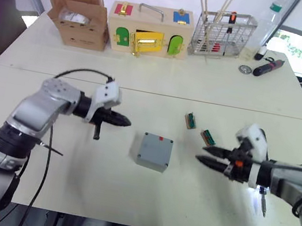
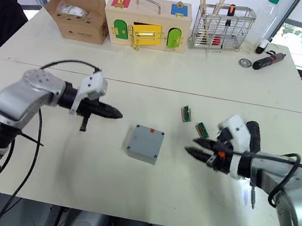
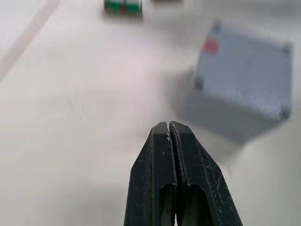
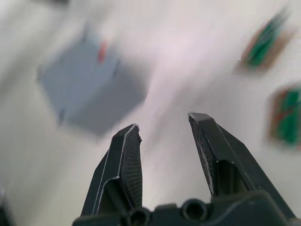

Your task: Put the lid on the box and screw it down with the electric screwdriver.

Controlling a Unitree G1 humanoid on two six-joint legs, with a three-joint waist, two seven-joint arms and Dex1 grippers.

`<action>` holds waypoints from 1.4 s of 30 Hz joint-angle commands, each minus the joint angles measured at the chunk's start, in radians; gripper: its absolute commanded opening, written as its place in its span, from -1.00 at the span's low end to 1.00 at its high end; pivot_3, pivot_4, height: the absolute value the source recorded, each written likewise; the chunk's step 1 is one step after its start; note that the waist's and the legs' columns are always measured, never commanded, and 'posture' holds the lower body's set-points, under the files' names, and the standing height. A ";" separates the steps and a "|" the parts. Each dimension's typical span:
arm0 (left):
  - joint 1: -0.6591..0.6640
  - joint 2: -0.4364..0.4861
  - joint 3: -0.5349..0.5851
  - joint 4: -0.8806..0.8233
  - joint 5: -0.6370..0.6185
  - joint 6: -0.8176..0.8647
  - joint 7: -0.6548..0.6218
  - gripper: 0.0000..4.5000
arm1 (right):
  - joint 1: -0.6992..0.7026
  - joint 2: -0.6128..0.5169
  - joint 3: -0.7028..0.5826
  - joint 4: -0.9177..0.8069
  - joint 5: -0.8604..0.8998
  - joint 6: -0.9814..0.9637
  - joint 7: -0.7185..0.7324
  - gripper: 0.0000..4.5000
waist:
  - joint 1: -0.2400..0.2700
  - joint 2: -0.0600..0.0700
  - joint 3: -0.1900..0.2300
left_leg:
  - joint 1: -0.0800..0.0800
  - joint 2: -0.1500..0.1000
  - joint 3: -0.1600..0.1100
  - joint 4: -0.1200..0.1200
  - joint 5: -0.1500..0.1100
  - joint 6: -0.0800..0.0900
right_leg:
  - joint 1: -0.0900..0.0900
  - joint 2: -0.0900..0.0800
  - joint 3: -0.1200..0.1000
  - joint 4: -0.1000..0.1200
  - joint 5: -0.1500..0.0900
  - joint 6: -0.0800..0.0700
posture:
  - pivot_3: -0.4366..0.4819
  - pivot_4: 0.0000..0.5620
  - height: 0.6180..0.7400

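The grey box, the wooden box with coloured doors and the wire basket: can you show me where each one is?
grey box (image 1: 155, 151), left eye view, middle of its top face.
wooden box with coloured doors (image 1: 149, 29), left eye view, its front panel.
wire basket (image 1: 223, 35), left eye view, its front mesh wall.

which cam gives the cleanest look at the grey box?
Left eye view: the grey box sits whole and sharp between the two grippers, red tab visible. The right eye view matches. The left wrist view shows it close but soft; the right wrist view smears it.
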 commanded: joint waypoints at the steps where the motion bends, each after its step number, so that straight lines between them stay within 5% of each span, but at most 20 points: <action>1: -0.018 -0.005 0.004 -0.074 -0.037 0.020 -0.007 -1.00 | -0.040 0.071 0.020 0.060 -0.045 -0.071 -0.100 -0.19 | -0.001 0.000 0.000 | 0.000 0.000 0.000 0.000 0.000 0.000 | 0.000 0.000 0.000 0.000 0.000 0.000 | -0.05 -0.47 1.00; 9: 0.009 -0.007 0.015 -0.145 -0.066 0.071 0.043 -1.00 | -0.095 0.224 0.157 0.236 -0.206 -0.278 -0.249 -0.19 | -0.004 0.000 0.000 | 0.000 0.000 0.001 -0.001 0.001 -0.002 | -0.002 0.000 0.001 0.002 0.000 0.000 | -0.05 -0.47 1.00; 14: 0.044 -0.052 0.045 -0.156 -0.033 0.072 0.188 -1.00 | -0.130 0.280 0.203 0.330 -0.276 -0.398 -0.276 -0.19 | -0.002 0.000 0.000 | 0.000 0.000 0.002 -0.001 0.003 -0.005 | -0.003 0.000 0.001 0.002 0.000 0.000 | -0.05 -0.47 1.00; 22: 0.123 -0.072 0.079 -0.204 -0.055 0.102 0.300 -1.00 | -0.132 0.299 0.239 0.390 -0.317 -0.465 -0.270 -0.19 | -0.005 0.000 0.000 | 0.000 0.000 0.002 -0.001 0.003 -0.006 | -0.003 0.000 0.001 0.003 0.000 0.000 | -0.05 -0.47 1.00; 42: 0.135 -0.067 0.062 -0.216 -0.072 0.100 0.323 -1.00 | -0.168 0.318 0.255 0.471 -0.336 -0.501 -0.253 -0.19 | -0.005 0.000 0.000 | 0.000 0.000 0.002 -0.001 0.003 -0.006 | -0.003 0.000 0.001 0.003 0.000 0.000 | -0.05 -0.47 1.00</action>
